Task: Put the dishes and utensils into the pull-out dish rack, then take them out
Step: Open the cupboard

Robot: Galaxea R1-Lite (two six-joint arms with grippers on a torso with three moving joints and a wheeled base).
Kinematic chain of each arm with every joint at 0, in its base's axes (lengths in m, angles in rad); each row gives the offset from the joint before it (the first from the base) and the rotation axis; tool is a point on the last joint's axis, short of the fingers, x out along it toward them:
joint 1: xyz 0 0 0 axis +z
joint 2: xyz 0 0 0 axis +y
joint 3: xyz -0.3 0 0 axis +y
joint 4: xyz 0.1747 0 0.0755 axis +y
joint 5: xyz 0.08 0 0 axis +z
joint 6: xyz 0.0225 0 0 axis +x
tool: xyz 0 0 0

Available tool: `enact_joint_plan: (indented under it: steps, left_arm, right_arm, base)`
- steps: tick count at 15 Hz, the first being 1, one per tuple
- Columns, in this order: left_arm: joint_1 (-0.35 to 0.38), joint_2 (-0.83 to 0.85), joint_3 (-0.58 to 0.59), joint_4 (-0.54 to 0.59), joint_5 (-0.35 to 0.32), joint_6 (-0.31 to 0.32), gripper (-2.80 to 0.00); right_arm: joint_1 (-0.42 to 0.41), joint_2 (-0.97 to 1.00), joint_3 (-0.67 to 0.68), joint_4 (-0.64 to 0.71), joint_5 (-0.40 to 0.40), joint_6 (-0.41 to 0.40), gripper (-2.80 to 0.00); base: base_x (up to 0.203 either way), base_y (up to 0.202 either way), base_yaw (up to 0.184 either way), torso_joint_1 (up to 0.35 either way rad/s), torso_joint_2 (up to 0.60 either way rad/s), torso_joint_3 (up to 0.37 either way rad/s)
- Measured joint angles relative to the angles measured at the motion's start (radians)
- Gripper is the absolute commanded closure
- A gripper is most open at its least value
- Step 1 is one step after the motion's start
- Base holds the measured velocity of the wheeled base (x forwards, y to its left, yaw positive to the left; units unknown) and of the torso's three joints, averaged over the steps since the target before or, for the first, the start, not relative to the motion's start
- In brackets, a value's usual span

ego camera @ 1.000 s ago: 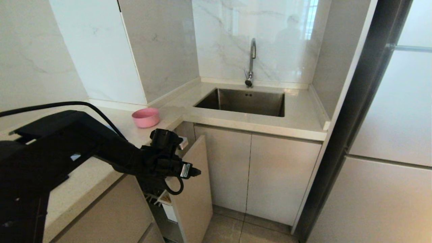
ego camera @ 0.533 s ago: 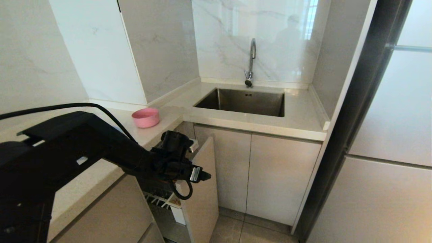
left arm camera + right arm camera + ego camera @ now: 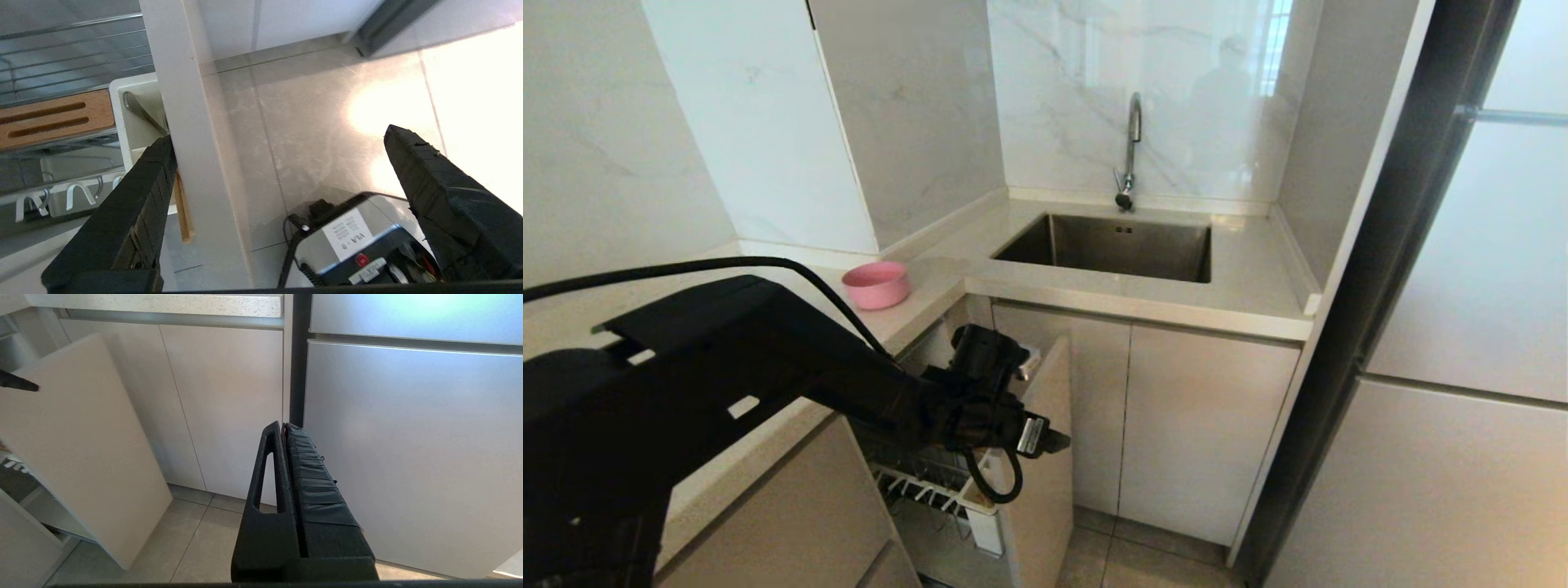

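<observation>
So the left arm was stretched out low over the counter edge, its left gripper (image 3: 278,139) spread wide and straddling the top edge of the pull-out dish rack (image 3: 1041,490) panel, one finger (image 3: 139,204) inside against it. The rack sat partly pulled out below the counter. One pink bowl (image 3: 876,284) was on the countertop, one pair of chopsticks (image 3: 183,212) in the rack's cup. The right gripper (image 3: 284,433) hung parked, fingers pressed together.

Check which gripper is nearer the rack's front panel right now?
Left. The left gripper straddles the top edge of the pull-out dish rack's front panel, fingers open, one on each side. The right gripper is shut and hangs apart from it, out by the tall grey doors.
</observation>
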Motion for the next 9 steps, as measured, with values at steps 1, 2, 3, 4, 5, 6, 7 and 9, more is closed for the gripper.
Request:
enact_joint_plan:
  steps: [1,2,3,4,5,6,7,9]
  left_arm:
    - [-0.013,0.0,0.0,0.0,0.0,-0.006,-2.8]
    - [-0.026,0.0,0.0,0.0,0.001,-0.011,-2.8]
    - [-0.041,0.0,0.0,0.0,0.001,-0.012,-2.8]
    - [-0.056,0.0,-0.001,0.0,0.005,-0.013,-2.8]
    - [-0.07,0.0,-0.003,-0.001,0.007,-0.013,-2.8]
    - [-0.084,0.0,-0.004,-0.001,0.009,-0.012,-2.8]
    - [-0.096,0.0,-0.006,-0.001,0.01,-0.012,-2.8]
    - [-0.122,0.001,-0.011,-0.001,0.01,-0.012,-2.8]
  right_arm:
    - [0.0,0.0,0.0,0.0,0.0,0.0,0.0]
    - [0.0,0.0,0.0,0.0,0.0,0.0,0.0]
    - [0.0,0.0,0.0,0.0,0.0,0.0,0.0]
    - [0.0,0.0,0.0,0.0,0.0,0.0,0.0]
    - [0.0,0.0,0.0,0.0,0.0,0.0,0.0]
    - [0.0,0.0,0.0,0.0,0.0,0.0,0.0]
    - [0.0,0.0,0.0,0.0,0.0,0.0,0.0]
    - [0.0,0.0,0.0,0.0,0.0,0.0,0.0]
  base:
    - [0.0,0.0,0.0,0.0,0.0,0.0]
    - [0.0,0.0,0.0,0.0,0.0,0.0]
    - [0.0,0.0,0.0,0.0,0.0,0.0]
    - [0.0,0.0,0.0,0.0,0.0,0.0]
    - [0.0,0.0,0.0,0.0,0.0,0.0]
    - [0.0,0.0,0.0,0.0,0.0,0.0]
    - [0.0,0.0,0.0,0.0,0.0,0.0]
    - [0.0,0.0,0.0,0.0,0.0,0.0]
